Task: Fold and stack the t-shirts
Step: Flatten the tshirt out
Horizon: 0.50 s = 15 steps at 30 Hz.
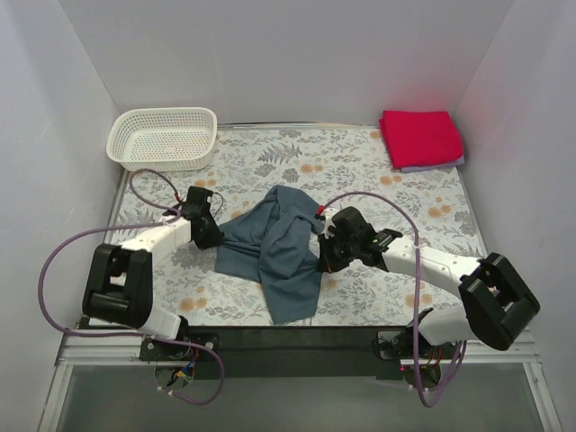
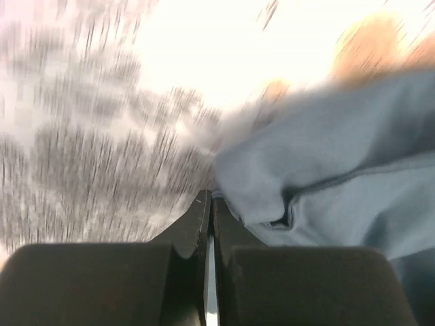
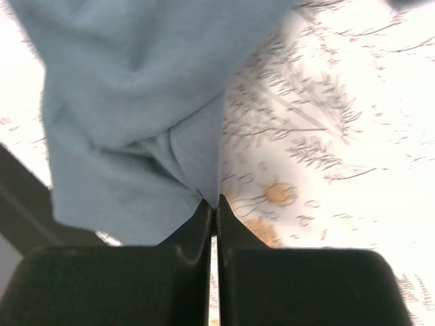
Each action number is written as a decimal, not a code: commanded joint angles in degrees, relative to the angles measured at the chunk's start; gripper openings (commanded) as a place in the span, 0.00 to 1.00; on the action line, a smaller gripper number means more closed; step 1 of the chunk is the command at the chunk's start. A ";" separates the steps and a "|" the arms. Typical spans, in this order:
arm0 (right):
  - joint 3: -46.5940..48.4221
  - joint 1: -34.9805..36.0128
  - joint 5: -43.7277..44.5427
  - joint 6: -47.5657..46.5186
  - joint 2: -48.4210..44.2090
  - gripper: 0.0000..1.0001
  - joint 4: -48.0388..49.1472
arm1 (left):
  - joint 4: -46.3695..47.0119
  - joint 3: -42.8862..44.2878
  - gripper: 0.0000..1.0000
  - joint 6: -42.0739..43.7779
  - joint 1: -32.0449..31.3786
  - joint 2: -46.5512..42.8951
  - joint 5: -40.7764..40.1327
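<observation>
- Here, the blue-grey t-shirt (image 1: 286,263) lies unfolded and rumpled on the flower-printed tabletop (image 1: 360,171), in the near middle between the two arms. One long part of it runs towards the near edge.
- The left end effector (image 2: 209,202) is low at the shirt's left edge. Its fingers are pressed together, and the hem of the cloth meets their tip. The wrist view is blurred, but it seems to be pinching that edge.
- The right end effector (image 3: 213,202) is at the shirt's right side. Its fingers are also pressed together, nipping a fold of the blue-grey cloth right at the tip. The cloth gathers into creases that run down to that point.
- The red t-shirt (image 1: 419,137) is folded to a neat square in the far right corner of the tabletop.
- It rests on the lavender t-shirt (image 1: 438,166), also folded, of which only a thin strip shows along the near edge of the stack.
- This stack is well apart from the blue-grey shirt.
- A white lattice basket (image 1: 160,155) stands in the far left corner, well apart from all three shirts.
</observation>
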 commanded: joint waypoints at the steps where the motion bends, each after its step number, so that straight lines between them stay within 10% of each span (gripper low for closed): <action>1: -4.60 0.28 -0.05 0.41 -5.35 0.01 -7.08 | 2.20 9.77 0.00 8.76 4.25 6.14 -5.52; 10: -4.61 3.09 -6.93 2.09 -7.48 0.19 -7.43 | 2.11 40.28 0.00 13.51 3.29 27.69 0.37; 15: -0.57 0.74 7.56 -0.02 -10.55 0.44 -9.72 | 3.25 39.25 0.30 15.63 0.21 23.16 -0.25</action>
